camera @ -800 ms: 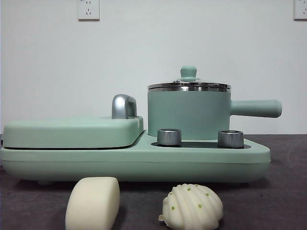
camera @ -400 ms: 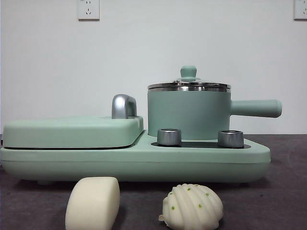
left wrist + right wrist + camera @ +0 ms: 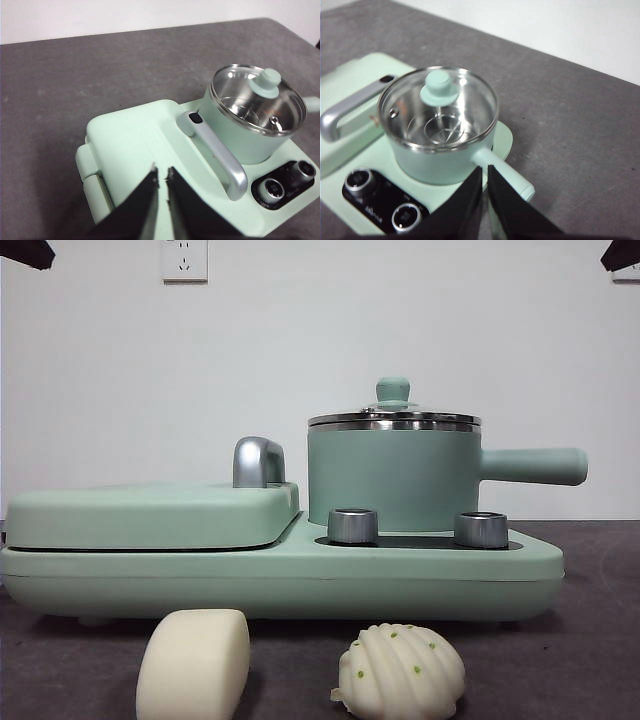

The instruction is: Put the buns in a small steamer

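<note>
Two buns lie on the dark table close to the front camera: a smooth off-white block and a ridged white shell with green specks. Neither bun shows in the wrist views. Behind them the small steamer stands on the cooker base, its glass lid with the green knob on and its handle pointing right. My left gripper hangs shut and empty high over the flat griddle, with the steamer beyond it. My right gripper is shut and empty above the handle of the steamer.
The mint-green cooker base carries a flat lidded griddle with a chrome handle and two steel knobs in front of the steamer. Black arm tips show at the top left corner and top right corner.
Black arm tips have come into the front view's two top corners. The buns, steamer and griddle have not moved.
</note>
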`<action>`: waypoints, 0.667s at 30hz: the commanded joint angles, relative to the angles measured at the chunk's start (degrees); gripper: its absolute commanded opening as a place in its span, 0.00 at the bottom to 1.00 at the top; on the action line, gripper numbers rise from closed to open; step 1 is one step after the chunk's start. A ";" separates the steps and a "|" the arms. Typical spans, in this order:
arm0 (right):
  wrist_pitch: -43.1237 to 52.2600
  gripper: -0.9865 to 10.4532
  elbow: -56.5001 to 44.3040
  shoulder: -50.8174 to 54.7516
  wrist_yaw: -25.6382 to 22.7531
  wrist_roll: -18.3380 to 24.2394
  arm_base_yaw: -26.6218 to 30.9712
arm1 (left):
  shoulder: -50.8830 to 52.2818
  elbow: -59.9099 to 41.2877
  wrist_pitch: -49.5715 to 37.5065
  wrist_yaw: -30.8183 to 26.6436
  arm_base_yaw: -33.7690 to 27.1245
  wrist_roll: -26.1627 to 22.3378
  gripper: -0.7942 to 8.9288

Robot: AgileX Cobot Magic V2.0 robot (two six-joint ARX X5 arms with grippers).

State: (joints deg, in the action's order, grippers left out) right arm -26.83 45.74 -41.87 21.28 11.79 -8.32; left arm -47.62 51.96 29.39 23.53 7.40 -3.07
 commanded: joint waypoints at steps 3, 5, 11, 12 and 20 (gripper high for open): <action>-0.28 0.27 0.98 -0.35 0.13 2.40 -0.57 | -0.20 1.33 -0.66 0.35 0.24 -2.40 0.35; -0.28 0.29 0.98 -0.35 0.15 2.40 -0.61 | -0.20 1.33 -0.70 0.35 0.24 -2.38 0.36; -0.26 0.29 0.98 -0.35 0.13 2.34 -0.61 | -0.39 1.33 -2.05 0.33 0.50 -2.29 0.36; -0.26 0.29 0.98 -0.35 0.13 2.36 -0.61 | -0.52 1.33 -2.86 0.35 0.81 -2.36 0.36; -0.28 0.29 0.98 -0.39 0.09 2.40 -0.61 | -6.54 1.33 -14.84 0.52 7.82 -2.49 0.37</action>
State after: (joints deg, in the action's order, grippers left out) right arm -27.44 45.74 -41.87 21.28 13.69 -8.69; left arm -53.10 52.12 15.92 23.77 14.50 -4.95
